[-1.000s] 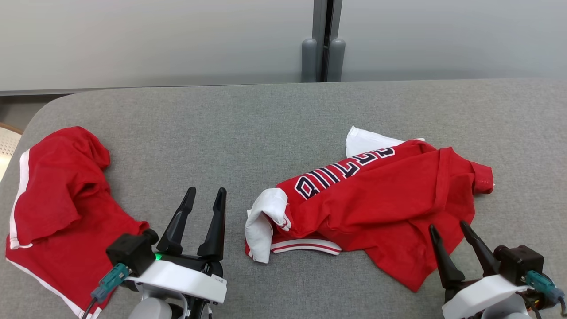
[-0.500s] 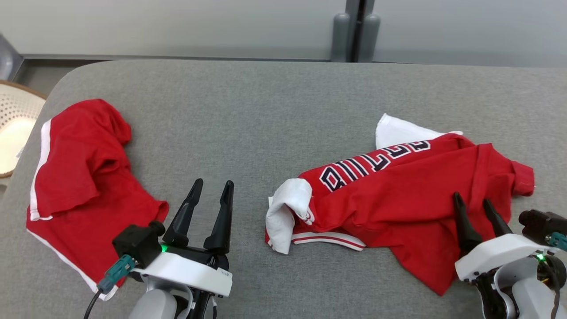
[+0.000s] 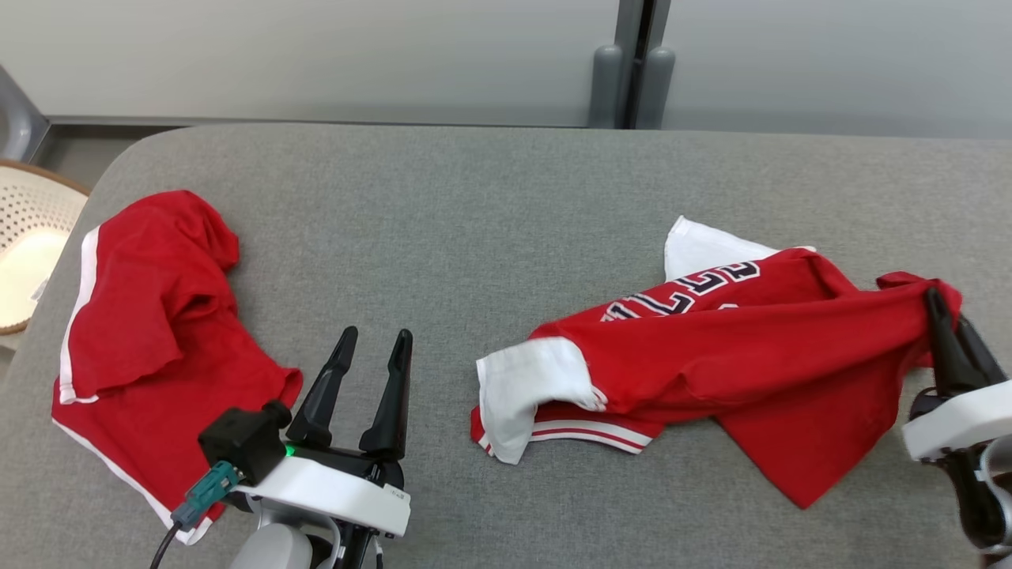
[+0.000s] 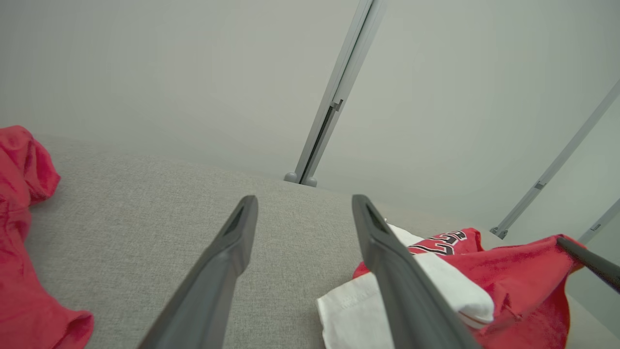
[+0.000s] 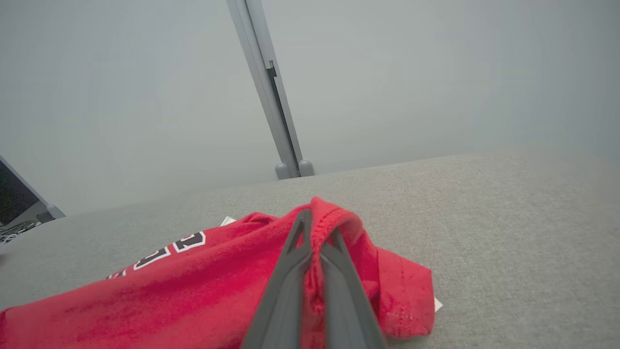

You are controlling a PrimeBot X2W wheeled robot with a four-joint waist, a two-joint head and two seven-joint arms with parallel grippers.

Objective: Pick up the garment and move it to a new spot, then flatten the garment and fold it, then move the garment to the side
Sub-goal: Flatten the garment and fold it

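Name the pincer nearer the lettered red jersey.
Right. The right pincer is shut on the jersey at its right end; the left pincer stands open, apart, to its left.

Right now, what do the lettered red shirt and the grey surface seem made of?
Lettered red shirt: looks like soft matte knit, probably cotton jersey; it creases and drapes limply. Grey surface: seemingly woven upholstery fabric, matte, with a fine visible weave.

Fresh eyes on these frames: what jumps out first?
The red jersey with white sleeves sprawls on the right of the grey table, its right end pinched up by the shut right gripper. A second red garment lies crumpled at the left, next to the open left gripper.
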